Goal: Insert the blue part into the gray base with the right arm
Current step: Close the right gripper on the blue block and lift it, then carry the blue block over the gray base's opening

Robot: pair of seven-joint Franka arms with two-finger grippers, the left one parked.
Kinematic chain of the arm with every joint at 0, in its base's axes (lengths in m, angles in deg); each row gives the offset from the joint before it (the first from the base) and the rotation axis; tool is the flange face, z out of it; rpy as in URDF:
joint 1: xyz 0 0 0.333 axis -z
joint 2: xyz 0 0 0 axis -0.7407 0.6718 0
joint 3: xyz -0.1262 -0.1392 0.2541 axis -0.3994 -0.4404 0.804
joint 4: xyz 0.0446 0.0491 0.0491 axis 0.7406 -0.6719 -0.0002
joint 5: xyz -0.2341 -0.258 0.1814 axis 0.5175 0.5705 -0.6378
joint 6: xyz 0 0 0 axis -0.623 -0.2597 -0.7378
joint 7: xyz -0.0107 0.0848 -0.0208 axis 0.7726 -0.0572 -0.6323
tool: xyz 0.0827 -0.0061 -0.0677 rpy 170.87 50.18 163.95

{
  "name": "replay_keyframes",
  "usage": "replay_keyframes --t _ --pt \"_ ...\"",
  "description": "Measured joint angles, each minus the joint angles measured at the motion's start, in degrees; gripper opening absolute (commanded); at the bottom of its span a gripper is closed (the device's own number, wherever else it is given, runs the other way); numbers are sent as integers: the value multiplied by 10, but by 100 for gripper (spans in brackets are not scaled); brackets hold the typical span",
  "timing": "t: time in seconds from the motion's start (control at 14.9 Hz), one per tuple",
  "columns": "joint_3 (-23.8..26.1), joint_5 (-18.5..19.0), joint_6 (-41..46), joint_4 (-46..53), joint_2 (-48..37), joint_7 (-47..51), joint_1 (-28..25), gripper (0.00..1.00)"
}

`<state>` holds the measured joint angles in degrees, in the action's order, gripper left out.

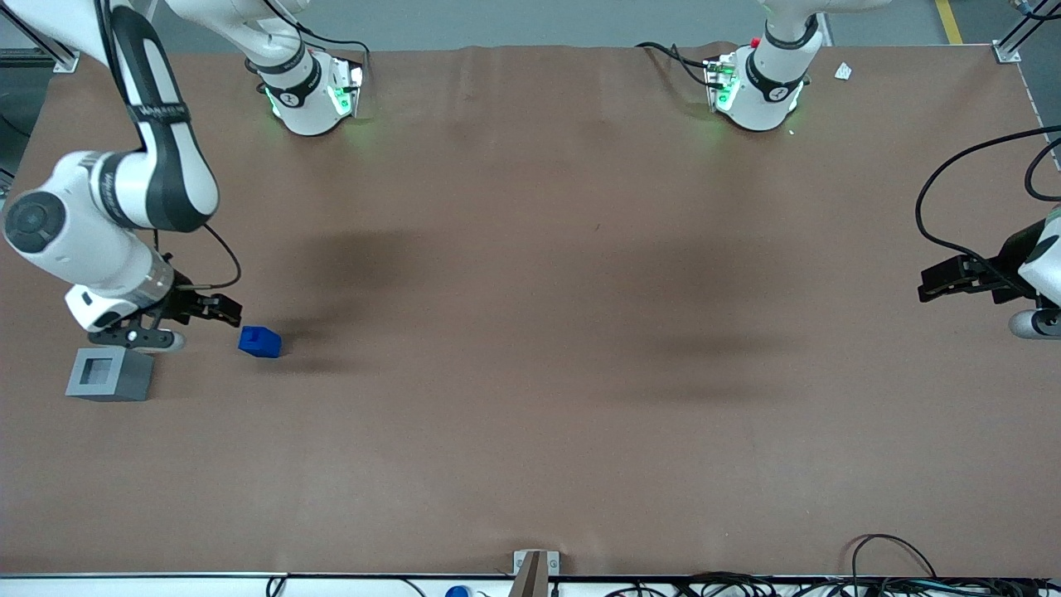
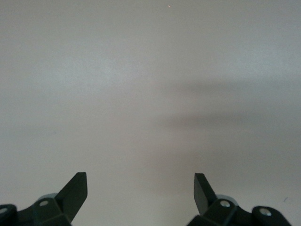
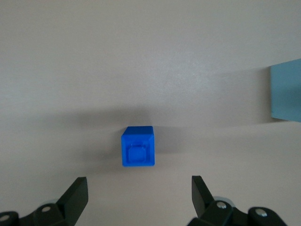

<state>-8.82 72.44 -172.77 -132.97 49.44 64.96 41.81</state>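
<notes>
Right wrist view, blue part just ahead of spread fingers, untouched

Bright-blue blue part, light-gray gray base, black gripper, brown table.

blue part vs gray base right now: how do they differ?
Colour: the blue part is bright blue, the gray base light gray.
Size: the blue part is clearly the smaller block.
Shape: the gray base has a square recess in its top face; the blue part shows a raised square stub in the right wrist view.
Both rest on the table, apart, ungrasped. The right arm's tool is open, hovering near the blue part.
</notes>
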Motion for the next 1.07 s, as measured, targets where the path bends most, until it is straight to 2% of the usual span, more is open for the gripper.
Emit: replay_keyframes --t 0.13,0.4,0.8,1.01,1.07 --pt "1 0 -25 -1 29 0 0 92" --pt "3 0 -59 -1 70 0 -3 78" --pt "4 0 -96 0 106 0 -4 71" --pt "5 0 -104 0 117 0 -9 60" --pt "5 0 -104 0 118 0 -11 52"
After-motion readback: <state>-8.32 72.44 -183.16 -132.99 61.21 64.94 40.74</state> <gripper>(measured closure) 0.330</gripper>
